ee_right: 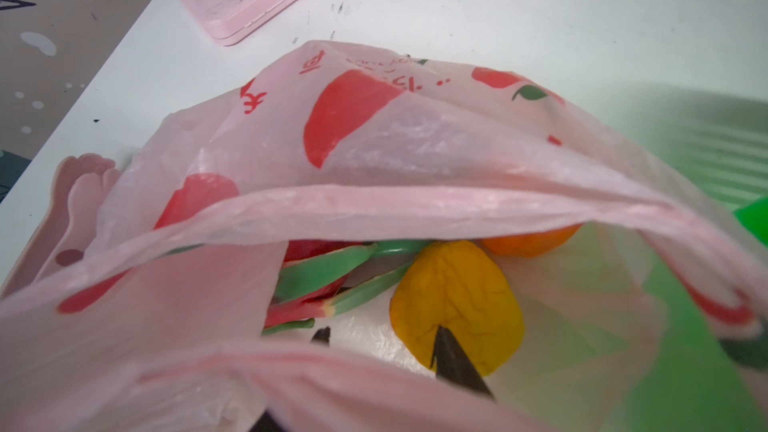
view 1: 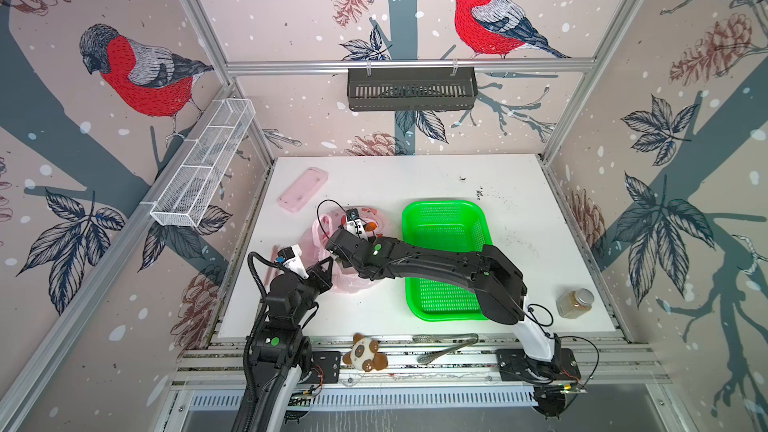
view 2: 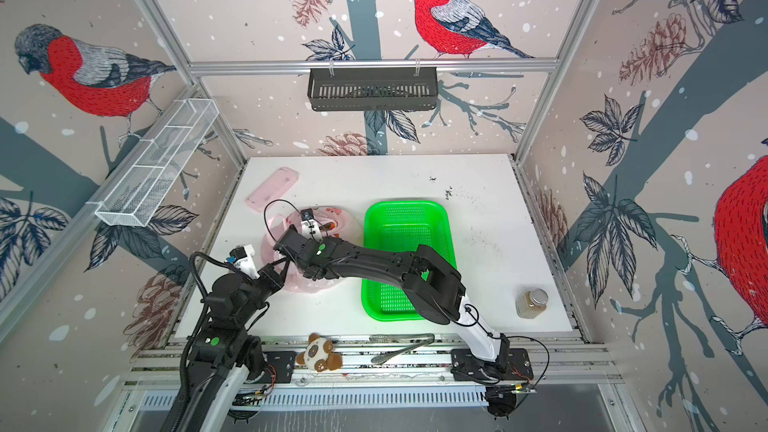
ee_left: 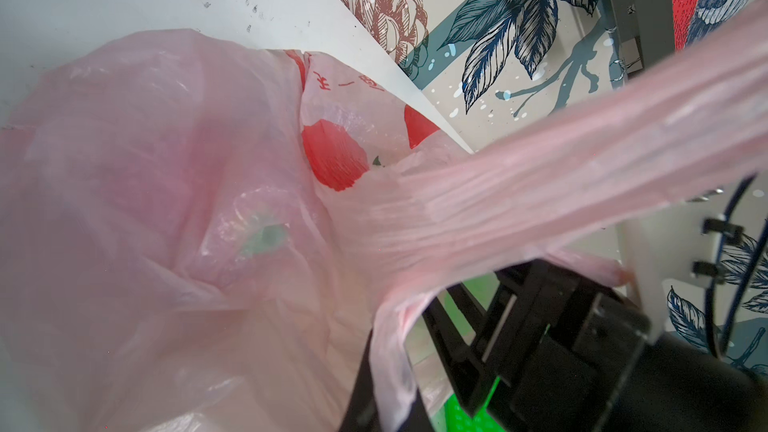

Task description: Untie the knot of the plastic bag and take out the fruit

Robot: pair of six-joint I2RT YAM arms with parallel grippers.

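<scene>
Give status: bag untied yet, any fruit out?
Done: thin translucent pale-pink plastic bag gapes open, untied. In hand: left hand holds its handle taut; right hand is inside, by the small yellow ball. Left: that, the small orange ball and magenta-red dragon fruit sit inside.

The plastic bag (view 2: 343, 222) sits just beside the green basket (view 2: 407, 204)

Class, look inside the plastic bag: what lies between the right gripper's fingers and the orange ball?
The yellow ball lies between the right gripper and the orange ball, inside the plastic bag; the right wrist view shows it.
</scene>
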